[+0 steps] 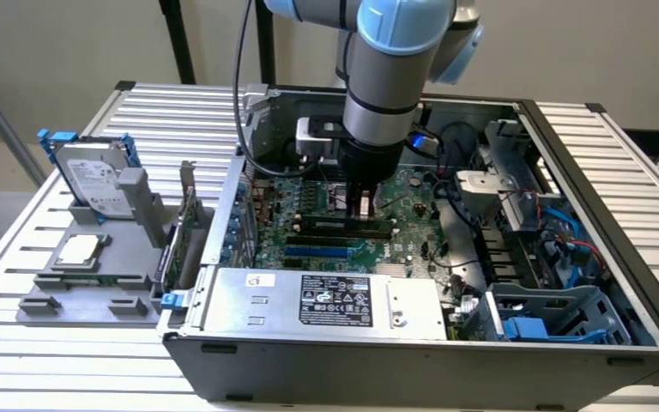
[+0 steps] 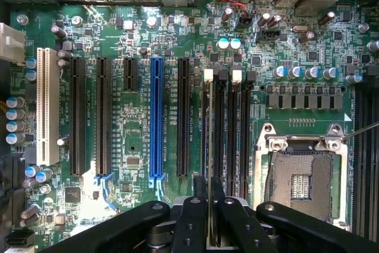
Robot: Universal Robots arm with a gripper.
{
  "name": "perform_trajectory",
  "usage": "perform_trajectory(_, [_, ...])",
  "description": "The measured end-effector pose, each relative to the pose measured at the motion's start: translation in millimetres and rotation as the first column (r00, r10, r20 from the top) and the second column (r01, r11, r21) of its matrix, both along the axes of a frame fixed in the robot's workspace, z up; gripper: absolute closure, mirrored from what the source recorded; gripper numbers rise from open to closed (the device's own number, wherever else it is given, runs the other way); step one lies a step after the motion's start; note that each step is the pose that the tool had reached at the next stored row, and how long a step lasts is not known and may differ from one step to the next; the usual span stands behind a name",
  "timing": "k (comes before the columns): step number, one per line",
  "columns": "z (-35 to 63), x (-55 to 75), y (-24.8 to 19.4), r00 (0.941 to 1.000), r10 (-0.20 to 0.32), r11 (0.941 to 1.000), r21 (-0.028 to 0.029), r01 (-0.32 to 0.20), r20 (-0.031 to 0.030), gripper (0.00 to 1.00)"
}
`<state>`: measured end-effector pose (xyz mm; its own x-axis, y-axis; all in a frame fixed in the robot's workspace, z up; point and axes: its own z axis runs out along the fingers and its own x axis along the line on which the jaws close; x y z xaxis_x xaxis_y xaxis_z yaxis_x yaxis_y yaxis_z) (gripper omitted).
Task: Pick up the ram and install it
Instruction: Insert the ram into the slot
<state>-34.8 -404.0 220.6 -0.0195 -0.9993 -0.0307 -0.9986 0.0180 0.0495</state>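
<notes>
My gripper (image 1: pixel 360 204) reaches down into the open computer case, right over the motherboard (image 1: pixel 306 193). In the wrist view the gripper (image 2: pixel 211 199) is shut on the ram (image 2: pixel 210 146), a thin stick seen edge-on between the black fingers (image 2: pixel 192 220). The ram runs along the outermost of the black memory slots (image 2: pixel 220 128), in line with that slot's white end latch (image 2: pixel 208 75). Whether it touches the slot I cannot tell.
An open processor socket (image 2: pixel 302 176) lies beside the memory slots, and a blue expansion slot (image 2: pixel 156 117) and several black ones on the other side. In the exterior view a power supply (image 1: pixel 329 300) fills the case's front. A grey holder (image 1: pixel 89 283) at the exterior view's left carries a hard drive (image 1: pixel 89 180), a processor chip (image 1: pixel 81 249) and an upright card (image 1: pixel 186 215).
</notes>
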Motion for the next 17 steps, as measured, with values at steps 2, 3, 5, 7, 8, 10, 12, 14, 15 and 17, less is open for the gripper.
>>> perform_trajectory(2, [-0.4,0.0,0.0,1.0,0.0,1.0,0.0,0.0,0.0001,0.86])
perform_trajectory(3, [-0.7,0.0,0.0,1.0,0.0,1.0,0.0,0.0,0.0001,0.86])
perform_trajectory(5, [-1.3,0.0,0.0,1.0,0.0,1.0,0.0001,0.0,0.0003,0.86])
perform_trajectory(7, [-1.9,0.0,0.0,1.0,0.0,1.0,0.0,0.0,0.0003,0.86])
perform_trajectory(8, [-2.3,0.0,0.0,1.0,0.0,1.0,0.0,0.0,0.0003,0.86])
perform_trajectory(10, [-2.9,0.0,0.0,1.0,0.0,1.0,-0.0001,0.0,0.0004,0.86])
perform_trajectory(12, [-3.5,0.0,0.0,1.0,0.0,1.0,-0.0001,0.0,0.0005,0.86])
perform_trajectory(14, [-4.0,0.0,0.0,1.0,0.0,1.0,-0.0001,0.0,0.0008,0.86])
perform_trajectory(15, [-4.1,0.0,0.0,1.0,0.0,1.0,-0.0002,0.0,0.0009,0.86])
perform_trajectory(17, [-4.2,0.0,0.0,1.0,0.0,1.0,-0.0003,0.0,0.0009,0.85])
